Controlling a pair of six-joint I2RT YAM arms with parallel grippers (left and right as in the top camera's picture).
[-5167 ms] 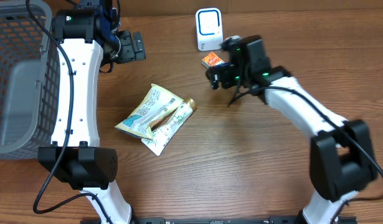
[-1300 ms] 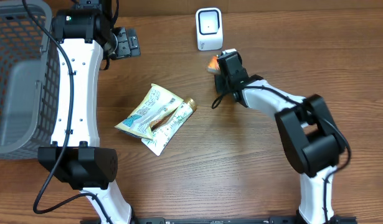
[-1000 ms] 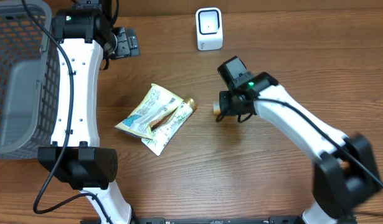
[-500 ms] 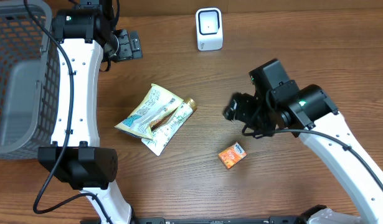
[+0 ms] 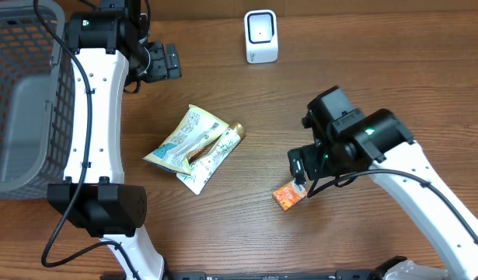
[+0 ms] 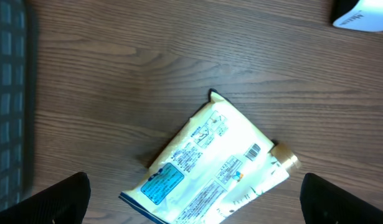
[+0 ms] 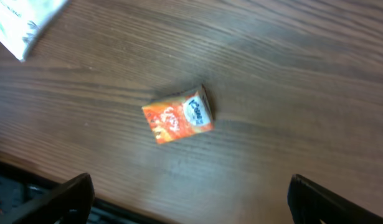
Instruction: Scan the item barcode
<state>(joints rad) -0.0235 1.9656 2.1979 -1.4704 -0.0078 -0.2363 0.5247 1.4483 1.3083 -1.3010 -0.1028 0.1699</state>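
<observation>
The grey basket (image 5: 21, 93) is cut off at the left edge. My left gripper (image 6: 197, 199), spread wide, hangs over the printed pouches (image 6: 210, 162) — a barcode shows, the text too small to read. The small orange packet (image 7: 179, 116) lies free on the counter (image 7: 291, 74) under my right gripper (image 7: 191, 199), also spread wide — its logo is blurred.

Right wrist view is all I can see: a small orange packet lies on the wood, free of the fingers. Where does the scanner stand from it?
Observer: In the overhead view the scanner stands at the far edge of the table, well beyond the orange packet and slightly to its left.
Operator: And the white corner at my top left?
Observer: It belongs to a pile of pouches left of the packet; the left wrist view shows a barcode on the upper one.
Operator: Is the left gripper busy?
Observer: No, the left gripper hangs open and empty, between the basket and the scanner.
</observation>
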